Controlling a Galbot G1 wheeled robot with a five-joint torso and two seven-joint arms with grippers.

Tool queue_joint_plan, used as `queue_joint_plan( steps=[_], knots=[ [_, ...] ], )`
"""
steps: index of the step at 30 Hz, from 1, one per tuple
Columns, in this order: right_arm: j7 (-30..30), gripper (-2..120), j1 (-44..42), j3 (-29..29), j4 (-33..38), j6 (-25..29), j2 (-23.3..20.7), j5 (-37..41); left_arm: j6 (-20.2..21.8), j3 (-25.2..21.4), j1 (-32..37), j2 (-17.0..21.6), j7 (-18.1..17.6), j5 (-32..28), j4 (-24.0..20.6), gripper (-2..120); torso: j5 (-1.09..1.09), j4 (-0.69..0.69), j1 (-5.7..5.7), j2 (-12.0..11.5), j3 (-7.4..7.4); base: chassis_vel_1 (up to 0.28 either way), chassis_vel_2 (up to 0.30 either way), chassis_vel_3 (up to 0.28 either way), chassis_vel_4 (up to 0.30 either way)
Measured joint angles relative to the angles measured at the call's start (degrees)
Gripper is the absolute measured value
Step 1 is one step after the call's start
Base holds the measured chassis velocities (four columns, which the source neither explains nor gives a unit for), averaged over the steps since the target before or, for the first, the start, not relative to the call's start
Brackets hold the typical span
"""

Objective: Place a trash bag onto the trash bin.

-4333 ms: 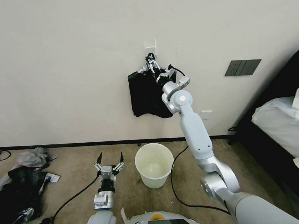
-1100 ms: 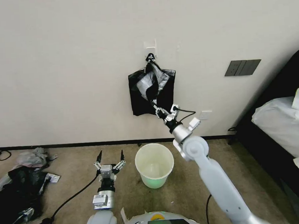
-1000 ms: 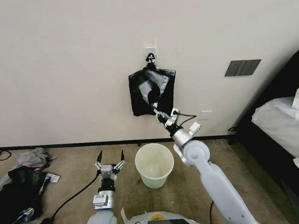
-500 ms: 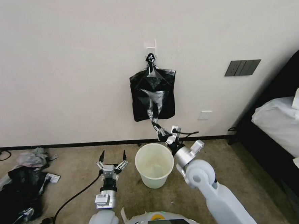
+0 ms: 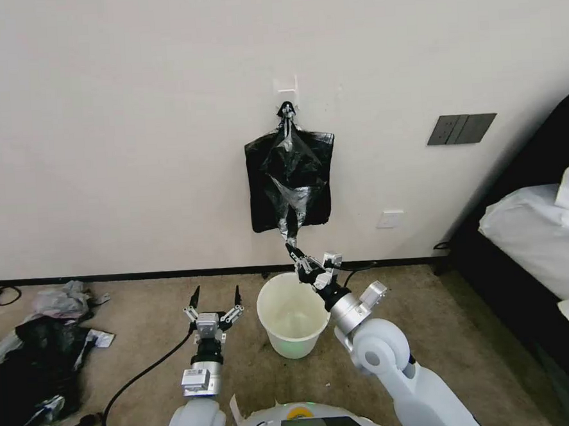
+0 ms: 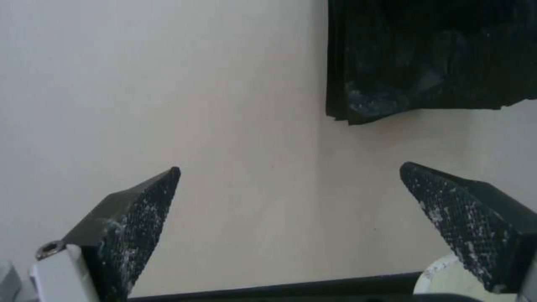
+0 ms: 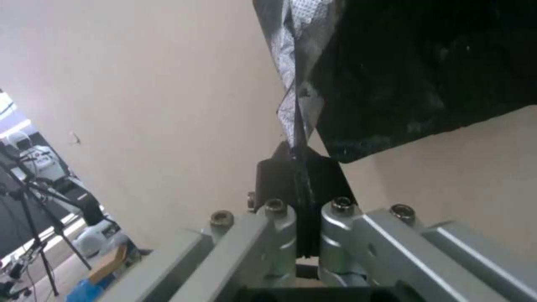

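- Two grippers in the head view. The right gripper is raised above the far rim of the trash bin; the left gripper sits low over the carpet, to the left of the bin and apart from it.
- Right gripper: fingers pressed together on a stretched, twisted strand of the trash bag. The wrist view shows the thin glossy film running straight down into the closed fingertips.
- Trash bag: upper end up by the white wall hook, drawn down in front of the sheaf of black bags that hangs flat against the wall. Shiny grey wrinkles along the pulled part. Whether the bag's top is free of the hook, cannot tell.
- Trash bin: cream-white, upright on the carpet near the wall, mouth open, directly below the hanging bags.
- Left gripper: fingers spread wide, nothing between them. Its wrist view shows both dark pads well apart, the wall beyond, the lower corner of the sheaf and a sliver of the bin's rim.
- Heap of black-and-grey plastic litter on the floor at far left.
- Black cable runs across the carpet near the left arm.
- Bed with white bedding at right.
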Motion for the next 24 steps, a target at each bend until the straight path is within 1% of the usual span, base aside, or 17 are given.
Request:
queue_joint_plan(
  steps=[10, 24],
  knots=[
    [-0.1, 0, -1.9, -0.9, 0.1, 1.4, -0.5, -1.6, 0.0, 0.0, -0.5, -0.1, 0.0, 0.0, 0.0, 100, 0.0, 0.0, 0.0, 0.0, 0.0, 0.0, 0.0, 0.0, 0.0],
    [-0.1, 0, -3.4, -2.2, 0.2, 2.0, -0.5, -3.0, 0.1, 0.2, -0.6, -0.1, 0.1, 0.1, 0.2, 100, 0.0, 0.0, 0.0, 0.0, 0.0, 0.0, 0.0, 0.0, 0.0]
  ],
)
